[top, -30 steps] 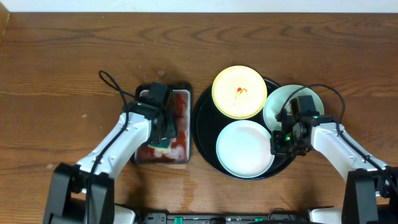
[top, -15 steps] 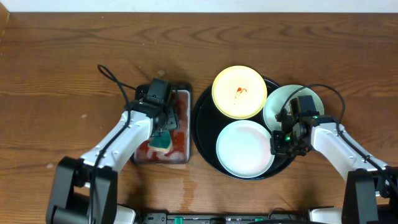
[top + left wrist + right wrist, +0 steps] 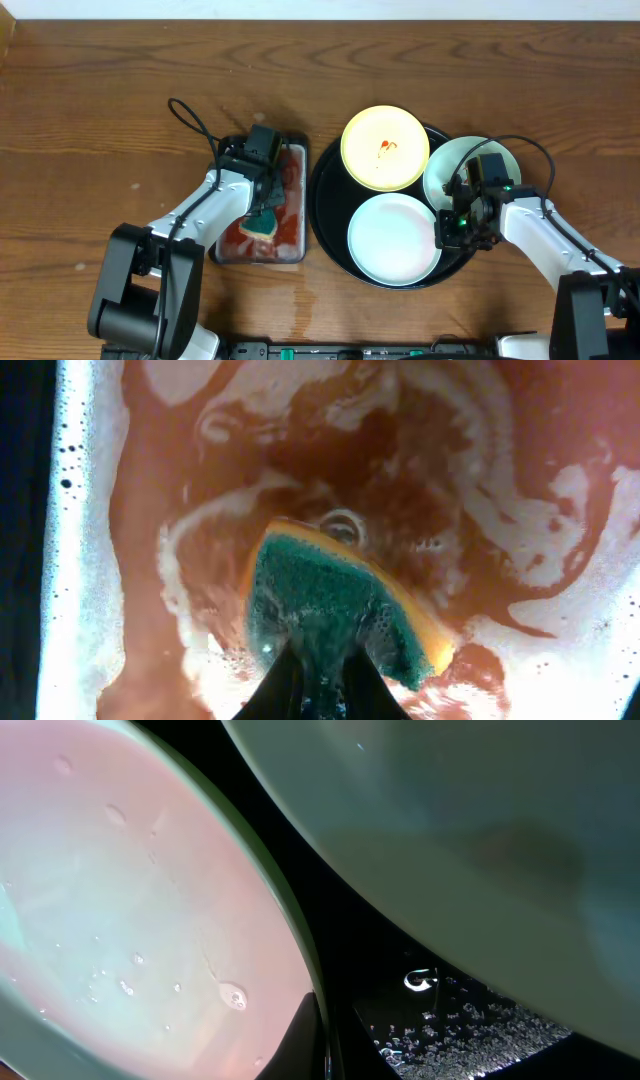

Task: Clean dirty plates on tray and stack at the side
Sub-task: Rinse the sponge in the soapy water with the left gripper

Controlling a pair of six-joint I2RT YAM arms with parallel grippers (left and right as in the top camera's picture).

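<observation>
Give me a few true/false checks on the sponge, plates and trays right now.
1. The left claw is shut on a green sponge. True.
2. The yellow plate is clean. False: it has a red smear near its middle.
3. The sponge is in the small tray of red liquid. True.
4. The plates are stacked beside the black tray. False: the yellow plate, white plate and third plate are spread out on the black tray.

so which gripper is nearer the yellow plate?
Right. Right gripper is over the black tray, diagonally beside the yellow plate; left gripper pinches a sponge in the metal tray, farther off.
</observation>
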